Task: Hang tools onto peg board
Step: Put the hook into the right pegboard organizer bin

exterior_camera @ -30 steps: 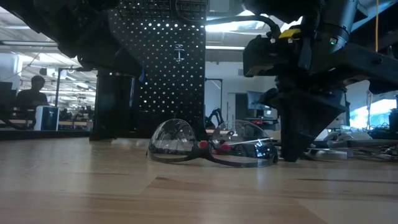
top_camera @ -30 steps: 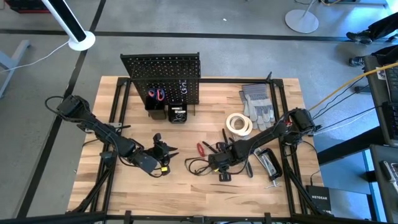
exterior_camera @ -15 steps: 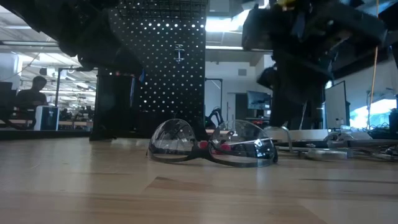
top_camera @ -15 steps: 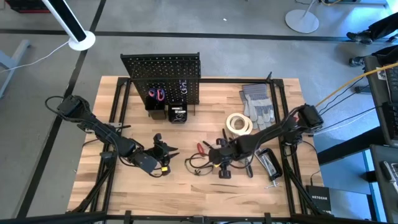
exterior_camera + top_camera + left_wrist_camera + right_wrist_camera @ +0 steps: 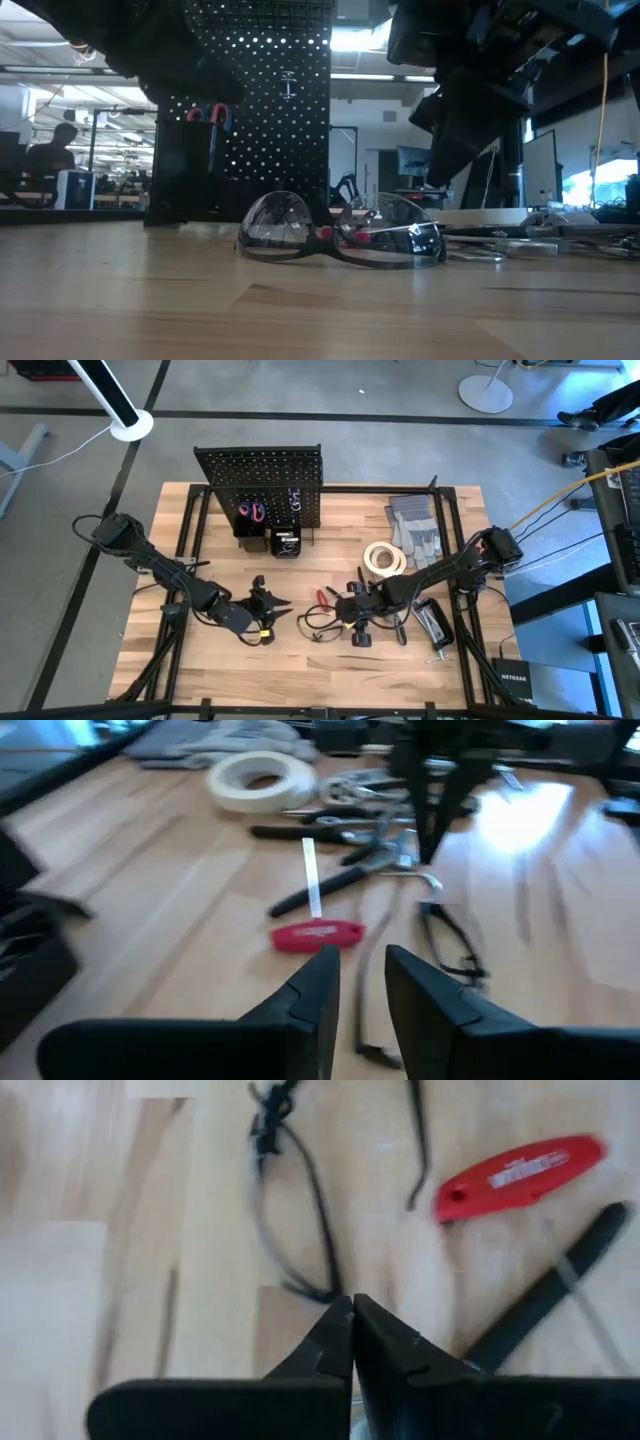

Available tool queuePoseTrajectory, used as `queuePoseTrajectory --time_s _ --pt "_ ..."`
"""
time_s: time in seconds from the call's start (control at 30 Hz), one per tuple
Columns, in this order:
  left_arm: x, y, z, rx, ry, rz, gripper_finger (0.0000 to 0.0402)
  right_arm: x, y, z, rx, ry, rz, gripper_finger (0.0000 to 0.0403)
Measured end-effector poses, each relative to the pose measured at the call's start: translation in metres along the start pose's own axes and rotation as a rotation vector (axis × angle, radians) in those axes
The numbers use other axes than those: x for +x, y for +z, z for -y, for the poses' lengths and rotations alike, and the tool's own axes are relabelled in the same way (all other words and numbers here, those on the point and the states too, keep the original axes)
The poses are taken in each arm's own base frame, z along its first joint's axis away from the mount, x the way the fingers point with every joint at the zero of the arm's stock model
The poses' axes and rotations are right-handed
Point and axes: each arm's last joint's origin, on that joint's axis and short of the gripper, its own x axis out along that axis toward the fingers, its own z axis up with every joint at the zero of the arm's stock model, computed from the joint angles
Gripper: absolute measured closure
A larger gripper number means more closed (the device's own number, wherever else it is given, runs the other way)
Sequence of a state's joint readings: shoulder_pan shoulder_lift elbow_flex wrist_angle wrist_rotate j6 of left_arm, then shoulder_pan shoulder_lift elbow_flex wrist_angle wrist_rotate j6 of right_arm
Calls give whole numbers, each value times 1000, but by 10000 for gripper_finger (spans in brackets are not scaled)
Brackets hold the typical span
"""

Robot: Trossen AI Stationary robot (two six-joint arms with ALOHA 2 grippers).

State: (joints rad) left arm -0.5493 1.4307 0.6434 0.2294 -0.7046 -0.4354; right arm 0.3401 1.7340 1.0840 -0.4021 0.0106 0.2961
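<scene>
a butcher-block table [image 5: 200, 670] fills the overhead view, with the black peg board [image 5: 260, 485] standing upright at its far edge; red-and-blue handled tools [image 5: 251, 512] sit in a small bin on its front, and a small hook [image 5: 287, 84] hangs higher on the panel. grey work gloves [image 5: 413, 525] lie flat at the far right corner, and a white tape roll [image 5: 384, 559] rests just beside them toward the middle. a black clamp [image 5: 433, 622] lies near the right edge. the right arm reaches in from the right, its right gripper [image 5: 352, 610] raised just above a scatter of tools at mid-table, its two fingers pressed together and holding nothing. beneath it lie the black-framed safety glasses [image 5: 340, 238], lenses resting on the wood, and right beside them a red-handled tool [image 5: 520, 1172] next to a black-handled screwdriver [image 5: 545, 1295]. the left arm waits at the left, its left gripper [image 5: 268, 603] low over bare wood, the fingers parted by a narrow gap with nothing between them. beyond the table, a seated person [image 5: 48, 150] shows in the room.
</scene>
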Motion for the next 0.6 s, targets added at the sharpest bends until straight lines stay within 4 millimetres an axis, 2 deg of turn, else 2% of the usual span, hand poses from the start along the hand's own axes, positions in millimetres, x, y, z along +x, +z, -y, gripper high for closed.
queuePoseTrajectory --time_s 0.13,0.3,0.47,0.6 --pt "5 10 5 17 -55 -4 329 -2 -5 -10 22 -10 -18 386" --pt "21 22 17 73 -101 -24 329 -7 -20 -41 -10 -97 2 398" --pt "48 30 35 99 -177 -84 329 -12 -36 -69 -1 -210 63 396" --pt "76 30 51 117 -240 -157 329 -16 -48 -87 42 -306 149 387"
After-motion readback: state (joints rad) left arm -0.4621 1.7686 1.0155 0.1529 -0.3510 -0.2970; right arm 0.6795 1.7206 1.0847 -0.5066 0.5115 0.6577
